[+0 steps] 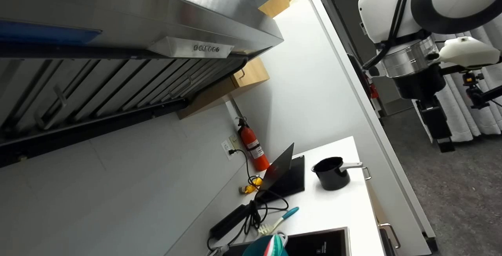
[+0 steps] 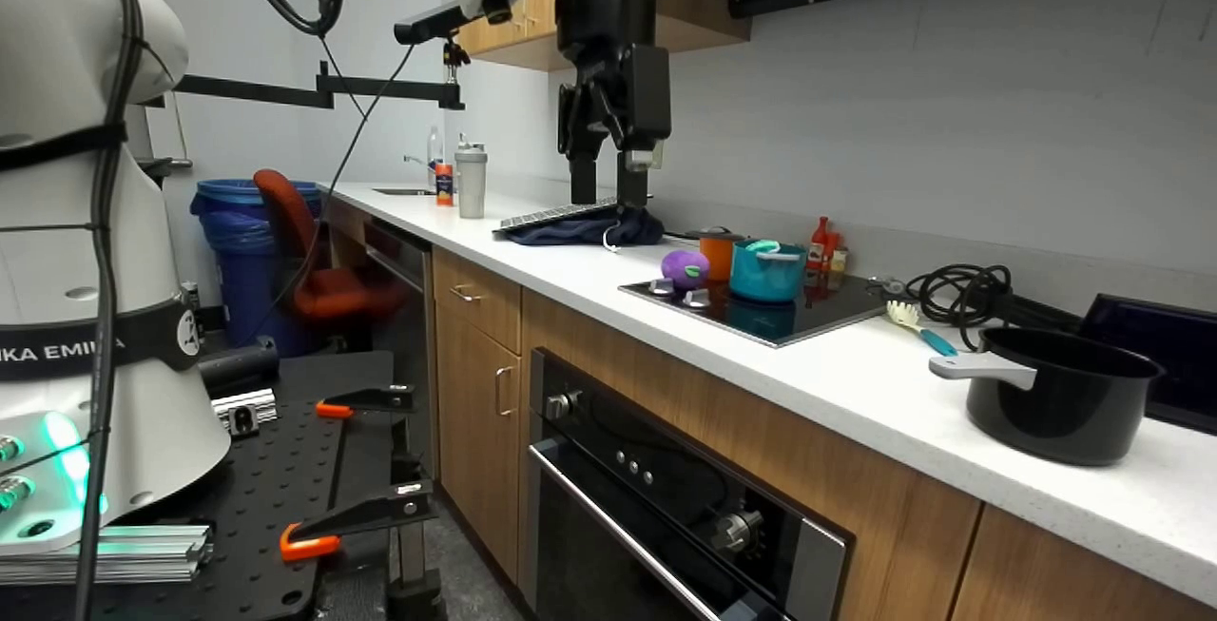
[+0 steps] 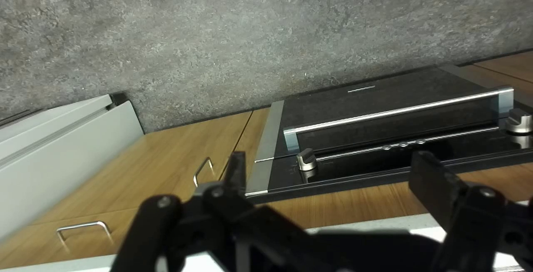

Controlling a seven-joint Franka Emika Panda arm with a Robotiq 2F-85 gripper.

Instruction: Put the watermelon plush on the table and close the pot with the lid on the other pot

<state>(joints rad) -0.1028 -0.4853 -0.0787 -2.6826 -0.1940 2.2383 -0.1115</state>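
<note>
The watermelon plush (image 1: 273,246) shows a red, white and green edge sticking up from the teal pot (image 1: 255,247). In an exterior view only its pale green top (image 2: 763,245) shows above the teal pot (image 2: 765,279) on the cooktop. An orange pot (image 2: 717,260) with a dark lid (image 2: 720,233) on it stands behind, partly hidden. A black pot (image 2: 1060,402) without a lid stands on the white table (image 2: 884,393); it also shows here (image 1: 332,175). My gripper (image 2: 608,185) is open and empty, raised well above table height. In the wrist view its fingers (image 3: 329,172) are apart.
A purple toy (image 2: 686,269) sits by the cooktop knobs. A teal-handled utensil (image 2: 920,326), cables (image 2: 965,293) and a dark laptop (image 1: 280,167) lie near the black pot. A range hood (image 1: 188,48) hangs above. The oven front (image 3: 374,138) is below my gripper.
</note>
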